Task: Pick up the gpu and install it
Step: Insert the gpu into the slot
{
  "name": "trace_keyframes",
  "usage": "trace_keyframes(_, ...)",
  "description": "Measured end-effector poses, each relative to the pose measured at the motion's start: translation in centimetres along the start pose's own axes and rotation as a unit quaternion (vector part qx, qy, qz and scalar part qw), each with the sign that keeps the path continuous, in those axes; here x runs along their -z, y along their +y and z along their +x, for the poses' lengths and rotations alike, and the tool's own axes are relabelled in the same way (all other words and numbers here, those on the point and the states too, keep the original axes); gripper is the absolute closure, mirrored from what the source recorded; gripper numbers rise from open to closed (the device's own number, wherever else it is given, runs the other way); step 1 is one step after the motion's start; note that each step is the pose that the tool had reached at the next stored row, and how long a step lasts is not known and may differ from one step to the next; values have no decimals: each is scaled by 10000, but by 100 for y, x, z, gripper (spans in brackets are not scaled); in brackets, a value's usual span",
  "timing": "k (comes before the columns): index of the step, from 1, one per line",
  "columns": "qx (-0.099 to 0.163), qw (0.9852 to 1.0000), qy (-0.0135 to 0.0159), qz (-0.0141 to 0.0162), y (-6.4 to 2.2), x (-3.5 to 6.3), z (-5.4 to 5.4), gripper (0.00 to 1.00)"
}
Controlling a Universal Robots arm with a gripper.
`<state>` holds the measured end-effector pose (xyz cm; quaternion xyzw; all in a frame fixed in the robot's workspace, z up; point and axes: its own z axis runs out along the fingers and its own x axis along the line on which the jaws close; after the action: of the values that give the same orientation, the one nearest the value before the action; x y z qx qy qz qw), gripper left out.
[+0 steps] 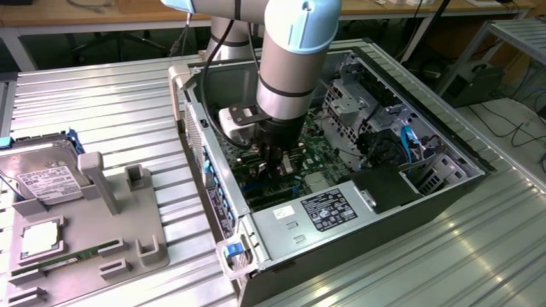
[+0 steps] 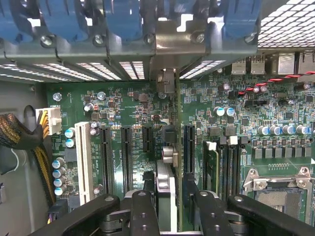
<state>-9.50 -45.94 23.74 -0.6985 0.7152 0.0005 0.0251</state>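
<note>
From my remote station, I watch the arm reach straight down into the open computer case, which lies on its side on the ridged metal desk. To the exterior view's left, a grey parts holder carries a hard drive and a green RAM stick, well apart from the work. Inside the case, the hand hangs just above the green motherboard, closed on the gpu. The card stands on edge between the fingers, its long axis running away from the hand toward the case's rear wall, in line with the black expansion slots beside it. Its metal bracket points at the row of blue slot clips. The exterior view gives the arm's vertical stance and how deep it sits; the wrist view alone reveals the thin card edge and its lie among the slots. Whether it is seated, I cannot tell.
</note>
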Motion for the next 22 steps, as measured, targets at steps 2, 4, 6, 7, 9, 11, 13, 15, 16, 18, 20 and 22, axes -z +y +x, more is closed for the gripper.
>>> trace_keyframes(2,0,10000,1,1,0,1,-4,64)
trace_keyframes(4,0,10000,3,5,0,3,-10,64)
trace_keyframes(6,0,10000,5,14,1,13,-22,64)
trace_keyframes(7,1,10000,8,25,2,22,-31,64)
trace_keyframes(9,2,10000,12,41,2,34,-42,64)
trace_keyframes(11,2,10000,15,52,2,46,-54,64)
trace_keyframes(13,2,10000,17,64,3,58,-68,64)
trace_keyframes(15,4,10000,21,79,3,74,-81,64)
trace_keyframes(16,4,10000,23,89,5,81,-86,64)
trace_keyframes(18,4,9999,22,109,11,85,-89,64)
trace_keyframes(20,5,9999,21,119,18,86,-87,64)
trace_keyframes(22,5,9999,19,118,23,86,-68,64)
